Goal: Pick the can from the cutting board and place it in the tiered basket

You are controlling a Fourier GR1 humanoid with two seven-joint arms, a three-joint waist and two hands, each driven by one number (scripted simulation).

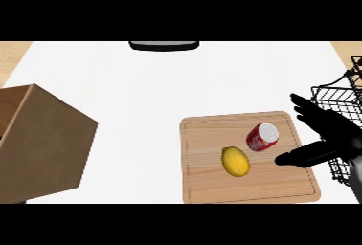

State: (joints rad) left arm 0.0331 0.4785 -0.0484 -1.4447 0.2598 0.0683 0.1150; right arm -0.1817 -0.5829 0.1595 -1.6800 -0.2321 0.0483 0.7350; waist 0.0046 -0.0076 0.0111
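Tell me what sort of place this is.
Probably a kitchen counter: a white worktop carries a wooden cutting board with a lemon and a red can on it, and a black wire tiered basket stands at the right edge.

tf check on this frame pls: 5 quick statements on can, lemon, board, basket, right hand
1. The red can lies on the cutting board. True.
2. The right hand is curled round the can. False: it is open beside the can, at the board's right edge, holding nothing.
3. A lemon sits on the board, to the lower left of the can. True.
4. The can is already in the tiered basket. False: the can is on the board; the black wire basket stands at the right edge of the view.
5. The brown box stands on the cutting board. False: it is off the board, at the far left of the counter.
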